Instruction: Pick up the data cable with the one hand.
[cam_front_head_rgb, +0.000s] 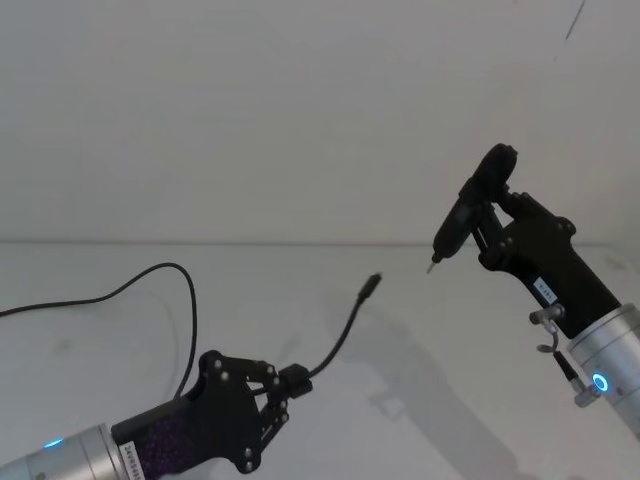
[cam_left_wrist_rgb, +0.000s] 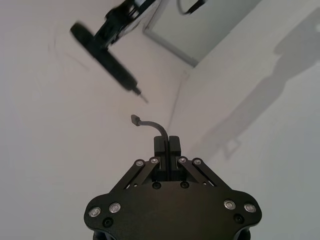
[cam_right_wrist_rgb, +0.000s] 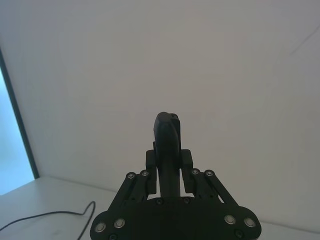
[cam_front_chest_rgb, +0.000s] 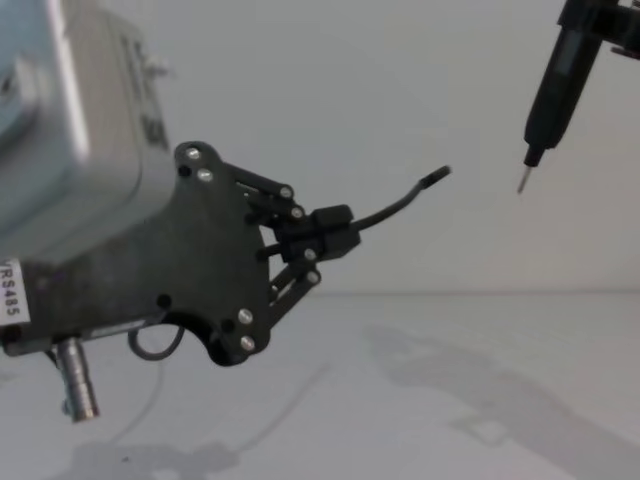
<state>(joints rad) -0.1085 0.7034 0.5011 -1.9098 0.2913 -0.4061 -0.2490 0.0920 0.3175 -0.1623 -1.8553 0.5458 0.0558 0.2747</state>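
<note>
left fingers (cam_front_head_rgb: 292, 381) clenched on data cable (cam_front_head_rgb: 343, 335) short of its plug, so the tip juts steady above bench (cam_front_head_rgb: 450, 400) | right fingers (cam_right_wrist_rgb: 188, 161) grasping pen-like tool (cam_front_head_rgb: 455, 222), raised well apart | pickup judged achieved

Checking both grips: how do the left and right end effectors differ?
The left end effector grips a thin, bendy data cable; the right end effector grips a rigid pen-like tool. The left sits lower, the right higher. Both are black, riveted and shut.

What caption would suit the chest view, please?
Left gripper, jaws shut on the data cable, holds its plug up near the pen-like tool in the right gripper.
</note>
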